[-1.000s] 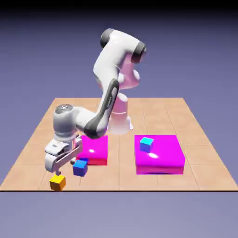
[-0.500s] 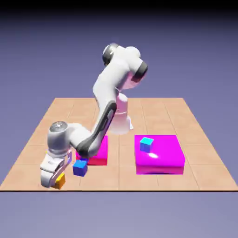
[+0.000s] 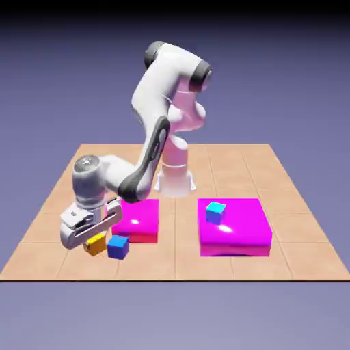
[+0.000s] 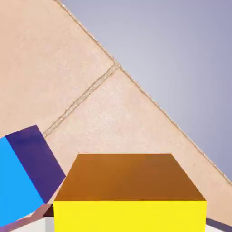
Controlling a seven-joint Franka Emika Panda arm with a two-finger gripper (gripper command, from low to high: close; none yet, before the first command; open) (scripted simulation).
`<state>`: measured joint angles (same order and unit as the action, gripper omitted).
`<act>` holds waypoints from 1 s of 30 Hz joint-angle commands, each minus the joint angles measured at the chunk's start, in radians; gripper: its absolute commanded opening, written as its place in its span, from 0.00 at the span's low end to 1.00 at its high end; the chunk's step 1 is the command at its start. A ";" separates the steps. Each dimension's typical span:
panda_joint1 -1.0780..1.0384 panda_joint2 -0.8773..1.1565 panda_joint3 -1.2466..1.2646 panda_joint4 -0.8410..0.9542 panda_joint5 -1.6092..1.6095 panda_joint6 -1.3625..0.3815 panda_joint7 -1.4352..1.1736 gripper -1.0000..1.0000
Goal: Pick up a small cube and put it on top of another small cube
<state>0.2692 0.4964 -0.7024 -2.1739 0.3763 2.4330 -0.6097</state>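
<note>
The fingers (image 3: 92, 240) are clamped tight on the small yellow cube (image 3: 96, 244), which fills the bottom of the hand view (image 4: 129, 192) and hangs just clear of the table (image 3: 225, 160). Just beside it, toward the exterior view's right, sits the dark blue cube (image 3: 118, 247), its lighter top face showing at the hand view's lower left (image 4: 18, 181). With so little room between them, a sideways move without more lift would likely knock the blue cube away. A corner-heavy grip could let the yellow cube twist on release and slide off. Behind stands a magenta block (image 3: 139, 220); farther toward the exterior view's right, a second one (image 3: 236, 229) carries a pale cyan cube (image 3: 216, 212), clear of the work.
</note>
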 commanded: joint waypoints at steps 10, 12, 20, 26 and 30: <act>-0.077 -0.147 0.091 -0.092 -0.153 -0.020 0.435 0.00; -0.092 -0.177 0.110 -0.111 -0.183 -0.024 0.522 0.00; -0.153 -0.295 0.183 -0.185 -0.305 -0.040 0.870 0.00; -0.192 -0.262 0.232 -0.219 -0.292 0.029 0.949 0.00; -0.216 -0.168 0.265 -0.232 -0.222 0.126 0.901 1.00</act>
<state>0.0528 0.3286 -0.4375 -2.4055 0.1544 2.5585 0.2911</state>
